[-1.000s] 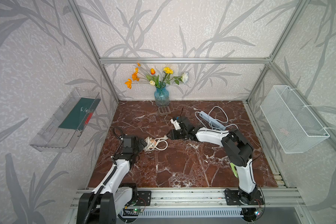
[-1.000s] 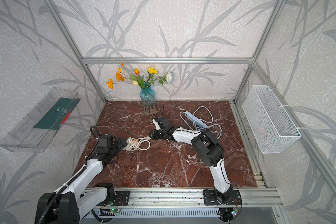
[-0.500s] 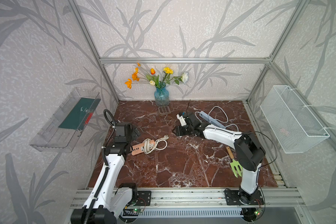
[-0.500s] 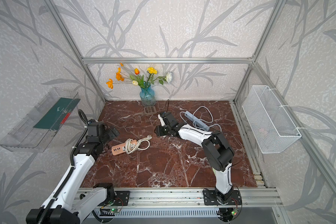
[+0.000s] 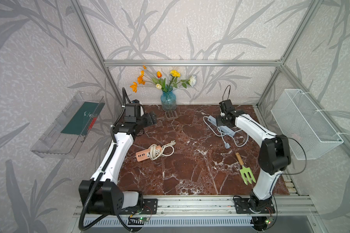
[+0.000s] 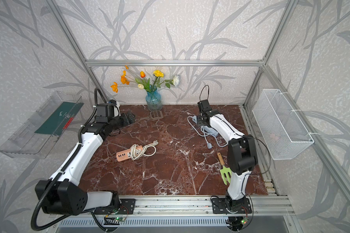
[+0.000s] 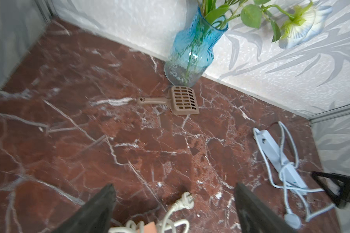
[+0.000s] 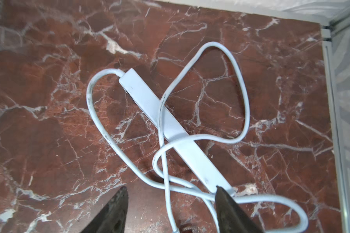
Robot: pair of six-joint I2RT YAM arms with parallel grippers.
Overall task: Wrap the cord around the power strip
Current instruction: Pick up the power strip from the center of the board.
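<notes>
Both arms have drawn back from the middle of the table (image 5: 190,173) since a second ago: the left gripper (image 7: 174,185) has left the pink strip (image 5: 142,157) and risen toward the back left corner, the right gripper (image 8: 170,187) has swung to the back right, and the green fork (image 5: 246,175), half hidden under its arm before, now shows whole.

We see the left fingers (image 7: 97,207) standing wide with nothing between them, only a view through the gap of the white cord and plug on the marble below. The pink strip lies flat on the table toward the front from them, well apart, left of centre. Its white cord (image 5: 156,151) is looped several times round its middle, one slack loop lies beside it, and the white plug (image 5: 172,142) rests free on the marble just past that loop.

The right fingers (image 8: 113,211) are parted as well and grip nothing. They hang over the blue strip (image 8: 150,105), which lies at the back right, slanting across the marble. A run of the blue cord (image 8: 240,90) passes under the gap between them, and one fingertip overlaps one end of the strip; we cannot tell whether it touches. This cord is loose: it crosses over the strip twice and spreads in wide loops to both sides, with the blue plug (image 5: 227,145) lying toward the front.

Farther out, a vase (image 5: 168,99) of flowers stands against the back wall with a brown scoop (image 5: 171,115) just in front of it. A wire basket (image 5: 303,123) hangs on the right wall, a clear shelf (image 5: 55,139) on the left
</notes>
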